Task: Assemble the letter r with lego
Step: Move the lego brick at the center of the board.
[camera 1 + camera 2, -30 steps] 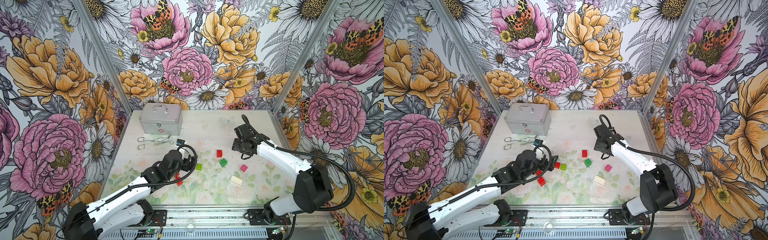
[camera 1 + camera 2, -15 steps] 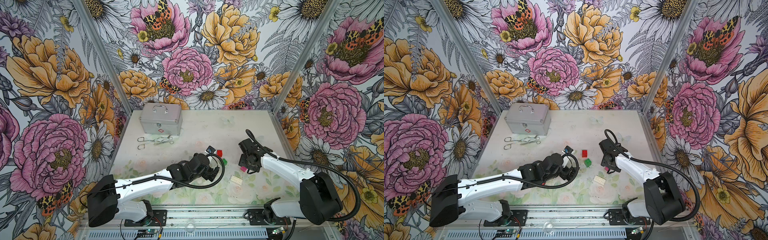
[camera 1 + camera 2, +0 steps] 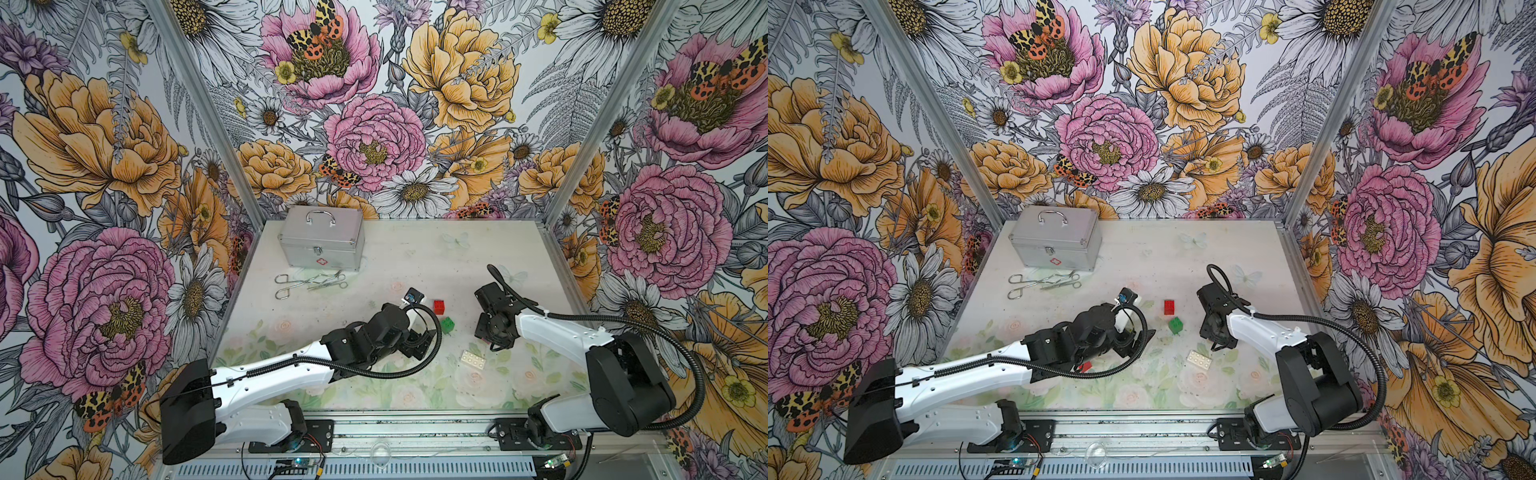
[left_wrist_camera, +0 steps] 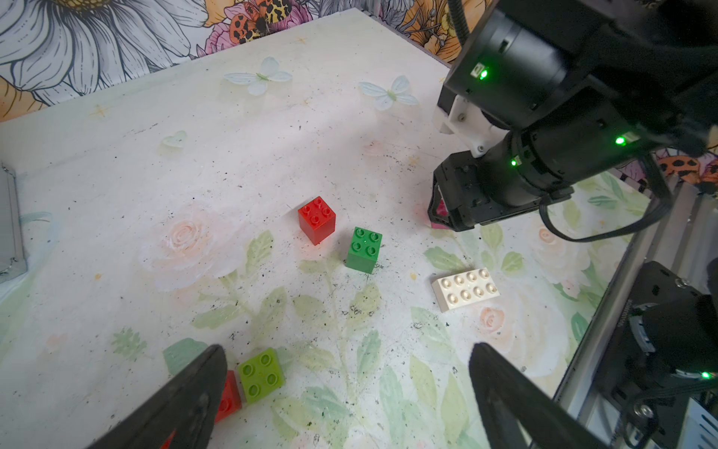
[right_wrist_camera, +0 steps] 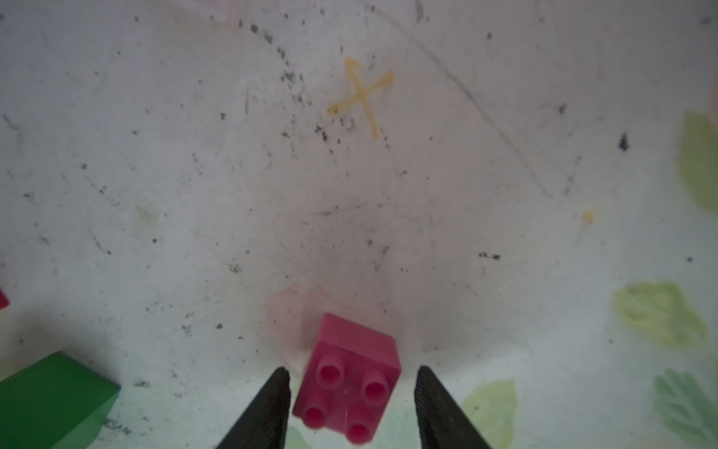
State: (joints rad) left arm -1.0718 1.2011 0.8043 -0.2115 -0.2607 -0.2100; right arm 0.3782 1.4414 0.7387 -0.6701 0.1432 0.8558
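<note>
1. The pink brick (image 5: 342, 388) sits studs up on the table (image 3: 415, 257), to the right of the other loose bricks. It lies between the fingers of the right gripper (image 5: 351, 371). The jaws stand apart on either side with a gap showing, so nothing is clamped. The straddle looks set to pinch two flat sides.
2. The red brick (image 4: 316, 219) and the green brick (image 4: 364, 248) stand free, just beside each other. The white brick (image 4: 465, 288) lies flat nearer the front. The lime brick (image 4: 261, 375) touches a second red (image 4: 229, 396). Nothing looks stacked, so the r seems unbegun.
3. The left gripper (image 4: 347, 350) hovers empty with its jaws spread wide. The lime brick is near one finger, probably its next pick.
4. Only the right wrist view shows the gaps beside the pink brick. Both top views hide that brick under the right gripper, and the left wrist view shows a mere sliver. Only the left wrist view shows the lime brick.
5. The case (image 3: 321, 243) and the scissors (image 3: 309, 282) lie close together, far left.
</note>
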